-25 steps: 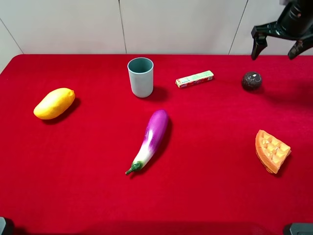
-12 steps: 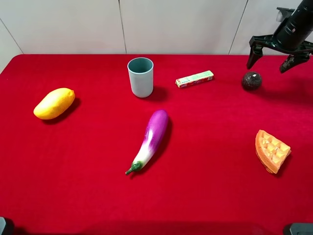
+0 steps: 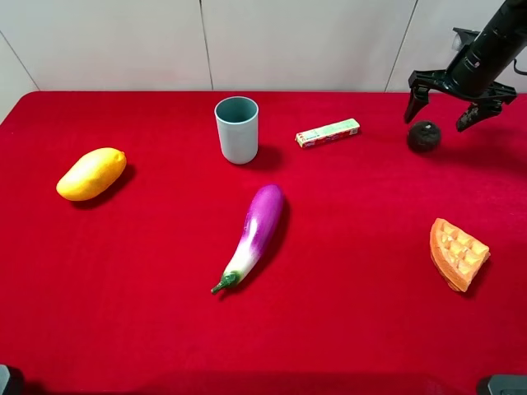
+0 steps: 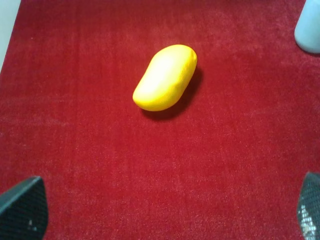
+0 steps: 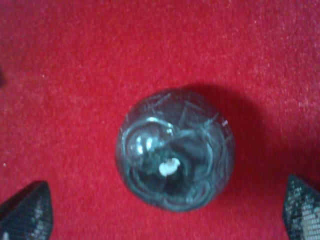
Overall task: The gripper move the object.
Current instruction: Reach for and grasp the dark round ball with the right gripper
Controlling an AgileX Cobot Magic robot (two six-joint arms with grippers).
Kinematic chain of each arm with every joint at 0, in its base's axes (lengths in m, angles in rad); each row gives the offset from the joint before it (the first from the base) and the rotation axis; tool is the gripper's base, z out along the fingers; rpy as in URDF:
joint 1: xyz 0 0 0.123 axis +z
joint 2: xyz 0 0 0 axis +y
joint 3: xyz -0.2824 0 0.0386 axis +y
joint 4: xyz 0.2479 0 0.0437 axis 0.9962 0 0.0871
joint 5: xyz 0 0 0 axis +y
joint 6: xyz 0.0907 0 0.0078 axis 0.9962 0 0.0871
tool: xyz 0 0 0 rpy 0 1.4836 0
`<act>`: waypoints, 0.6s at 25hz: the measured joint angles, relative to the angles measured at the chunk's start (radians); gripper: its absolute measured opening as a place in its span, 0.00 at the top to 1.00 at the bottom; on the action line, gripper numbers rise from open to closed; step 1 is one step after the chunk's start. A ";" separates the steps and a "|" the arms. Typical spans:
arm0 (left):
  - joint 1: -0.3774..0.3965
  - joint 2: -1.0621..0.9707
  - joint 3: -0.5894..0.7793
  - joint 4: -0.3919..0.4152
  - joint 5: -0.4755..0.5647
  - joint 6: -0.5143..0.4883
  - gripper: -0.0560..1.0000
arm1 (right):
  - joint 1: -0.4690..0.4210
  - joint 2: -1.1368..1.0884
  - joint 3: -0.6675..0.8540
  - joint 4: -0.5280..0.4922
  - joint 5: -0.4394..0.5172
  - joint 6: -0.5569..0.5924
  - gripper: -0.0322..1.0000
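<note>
when you look along the red cloth from the left side, you find first the yellow mango, which lies alone on its side. the left gripper looks down at it in the left wrist view. its two fingertips show only at the far corners of that picture, so the jaws are spread wide and hold nothing. next comes the pale blue cup, upright with the mouth up, near the back edge. in front of it, more to the middle, the purple eggplant lies slanted with its green stem toward the front edge. right of the cup, a small long box lies flat. then you reach the ball, dark and mottled, which sits on the cloth near the back right corner, well apart from the box. the right gripper is just above the ball, with its claws wide apart, one on each side. in the right wrist view the ball is between the two tips and neither touches it. last, the orange waffle wedge lies near the right edge, closer to the front.
</note>
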 joint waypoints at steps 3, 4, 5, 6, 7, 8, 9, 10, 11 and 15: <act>0.000 0.000 0.000 0.000 0.000 0.000 0.01 | 0.000 0.000 -0.004 0.000 -0.022 0.000 0.30; 0.000 0.000 0.000 0.000 0.000 0.000 0.01 | 0.000 0.001 -0.004 0.000 -0.032 0.000 0.30; 0.000 0.000 0.000 0.000 0.000 0.000 0.01 | 0.000 0.004 -0.004 0.000 -0.033 0.000 0.30; 0.000 0.000 0.000 0.000 0.000 0.000 0.01 | 0.000 0.009 -0.004 0.000 -0.034 0.000 0.30; 0.000 0.000 0.000 0.000 0.000 0.000 0.01 | 0.000 0.015 -0.004 0.000 -0.034 0.000 0.30; 0.000 0.000 0.000 0.000 0.000 0.000 0.01 | 0.000 0.024 -0.004 0.000 -0.034 0.000 0.30; 0.000 0.000 0.000 0.000 0.000 0.000 0.01 | 0.000 0.034 -0.004 0.000 -0.034 0.000 0.30; 0.000 0.000 0.000 0.000 0.000 0.000 0.01 | 0.000 0.043 -0.004 0.000 -0.034 0.000 0.30; 0.000 0.000 0.000 0.000 0.000 0.000 0.01 | 0.000 0.051 -0.004 0.000 -0.034 0.000 0.30; 0.000 0.000 0.000 0.000 0.000 0.000 0.01 | 0.000 0.072 -0.004 0.000 -0.048 0.000 0.30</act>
